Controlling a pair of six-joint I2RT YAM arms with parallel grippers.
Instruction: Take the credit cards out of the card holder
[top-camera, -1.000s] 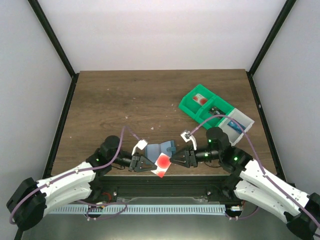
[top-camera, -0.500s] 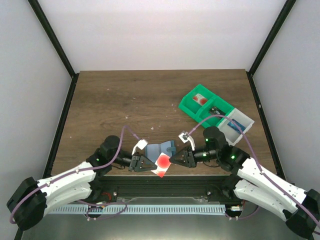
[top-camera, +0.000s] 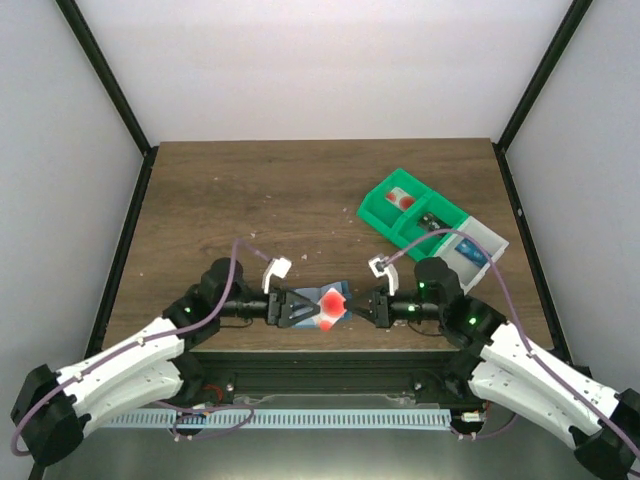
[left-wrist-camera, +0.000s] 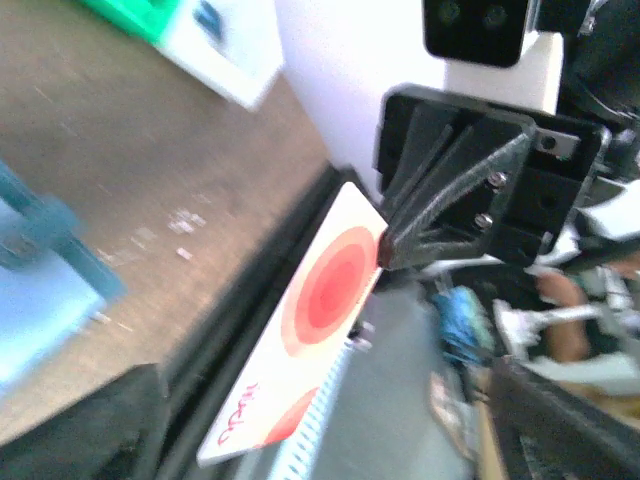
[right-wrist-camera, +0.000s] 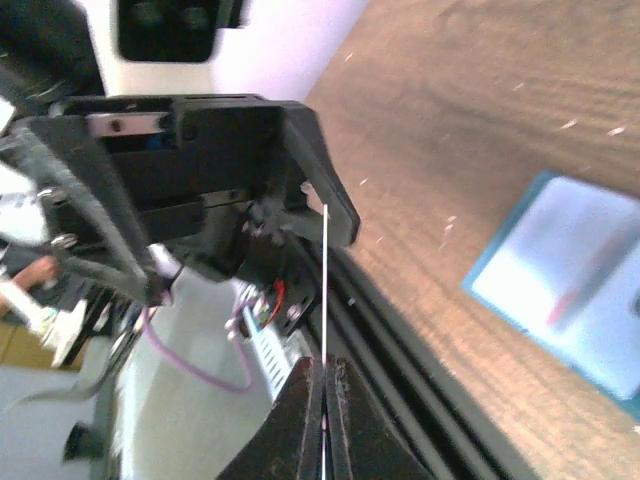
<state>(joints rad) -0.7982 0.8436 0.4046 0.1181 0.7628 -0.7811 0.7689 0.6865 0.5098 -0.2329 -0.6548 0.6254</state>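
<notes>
A green plastic bin (top-camera: 372, 214) with an attached white compartment (top-camera: 491, 241) sits on the far right of the brown wooden table (top-camera: 250, 200). Its farthest green compartment holds a red-and-white item (top-camera: 401, 198) and the next one a small dark item (top-camera: 431, 220). The white compartment holds something blue (top-camera: 466, 253). None of these is sharp enough to identify.

The light-blue folding card holder (right-wrist-camera: 565, 290) lies flat on the table near its near edge, at the centre. The right wrist view shows a pinkish-red streak on its face, too blurred to tell apart.

A white credit card with red concentric circles (left-wrist-camera: 322, 298) is out of the holder and raised above it, between the two arms. The right gripper (left-wrist-camera: 388, 252) is clenched on one short end of this card.

In the right wrist view the card appears only as a thin white line, edge-on. Facing it there, the left gripper (right-wrist-camera: 210, 205) has its jaws spread wide and grips nothing. The card's edge runs just beside one of its fingers (right-wrist-camera: 325, 200), and contact cannot be judged.

Only the left wrist view shows the card's printed face up close. Below the circles is a short word in red script, too blurred to read.

The top view shows both grippers meeting tip to tip over the holder.
</notes>
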